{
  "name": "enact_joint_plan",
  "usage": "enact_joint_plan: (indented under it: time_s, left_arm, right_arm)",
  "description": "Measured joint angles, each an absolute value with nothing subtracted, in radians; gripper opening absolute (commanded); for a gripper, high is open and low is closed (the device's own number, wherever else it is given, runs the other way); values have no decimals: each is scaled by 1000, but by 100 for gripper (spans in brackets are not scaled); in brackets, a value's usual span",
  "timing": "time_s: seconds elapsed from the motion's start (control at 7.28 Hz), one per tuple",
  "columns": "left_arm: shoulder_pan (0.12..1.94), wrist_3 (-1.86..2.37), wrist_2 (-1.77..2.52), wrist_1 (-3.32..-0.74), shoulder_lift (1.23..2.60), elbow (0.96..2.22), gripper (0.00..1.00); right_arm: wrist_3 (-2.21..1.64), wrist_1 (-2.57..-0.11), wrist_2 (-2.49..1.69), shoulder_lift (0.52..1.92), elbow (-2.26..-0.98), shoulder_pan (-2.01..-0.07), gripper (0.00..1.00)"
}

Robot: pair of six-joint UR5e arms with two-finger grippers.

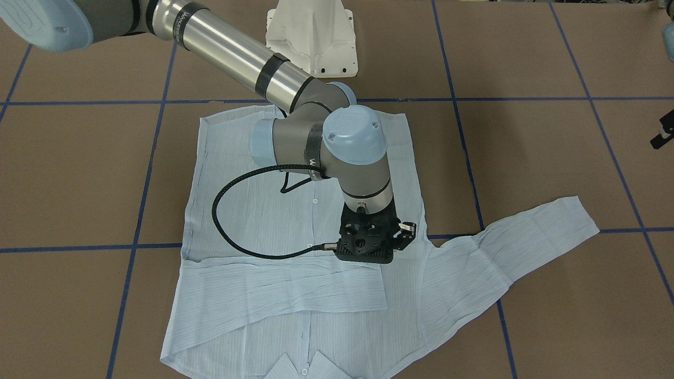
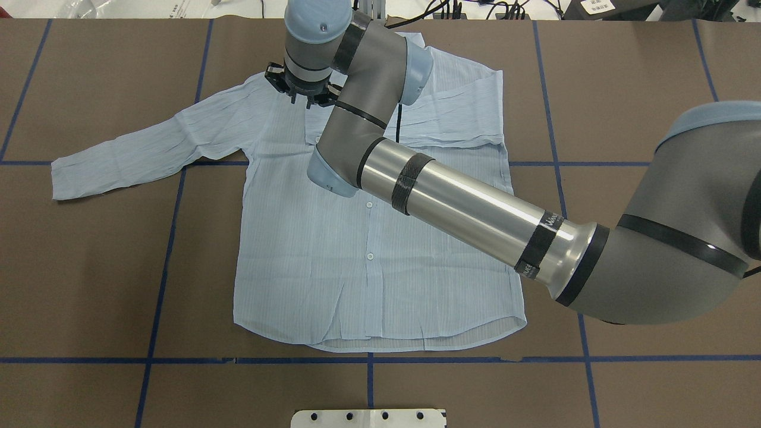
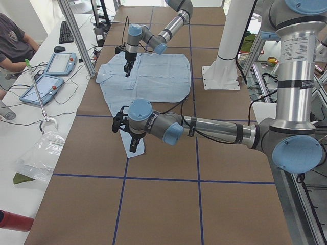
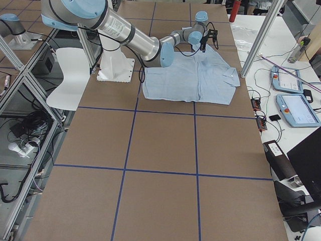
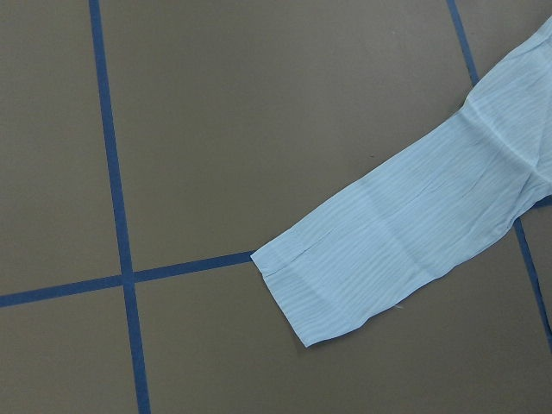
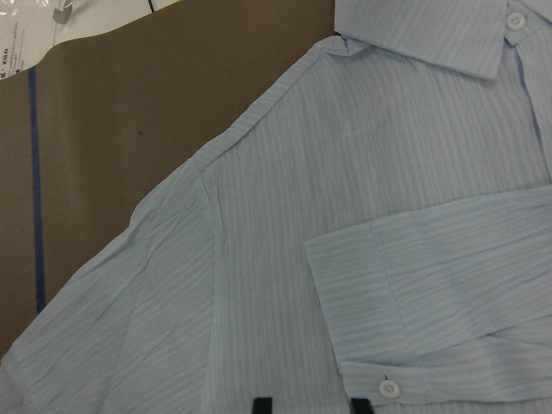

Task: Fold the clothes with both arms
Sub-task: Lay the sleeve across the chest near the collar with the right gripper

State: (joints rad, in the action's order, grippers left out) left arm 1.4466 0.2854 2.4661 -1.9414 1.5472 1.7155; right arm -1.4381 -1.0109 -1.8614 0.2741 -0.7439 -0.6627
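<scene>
we are viewing the shirt (image 2: 368, 238) lying flat, buttons up, on the brown table (image 2: 89, 267), with its collar (image 6: 423, 34) pointing away from the robot. one sleeve (image 1: 284, 287) is lying folded across the chest. the other sleeve (image 2: 148, 148) is stretching sideways, its cuff (image 5: 328, 285) overlapping a blue tape line (image 5: 190, 269). the right claw (image 2: 300, 92) is hanging over the chest near the shoulder, its fingertips (image 6: 262, 403) nearly closed and gripping nothing. the left claw (image 3: 133, 143) is hovering above the cuff; we cannot tell its state. bare table is bordering every shirt edge.
</scene>
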Motion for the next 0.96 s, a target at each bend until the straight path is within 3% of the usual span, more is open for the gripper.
enact_joint_plan:
  time_s: [0.27, 0.41, 0.96]
  left_arm:
    - [1421, 347, 2464, -1946, 1613, 1659, 100]
    - [1410, 372, 2462, -1954, 1661, 1592, 100]
    - [1252, 657, 2370, -2271, 1751, 1325, 93]
  right_arm:
    - [-1473, -999, -1848, 277, -763, -662, 57]
    - [-1507, -1001, -1845, 325, -831, -665, 57]
    - [-1535, -1037, -1852, 649, -1228, -681, 55]
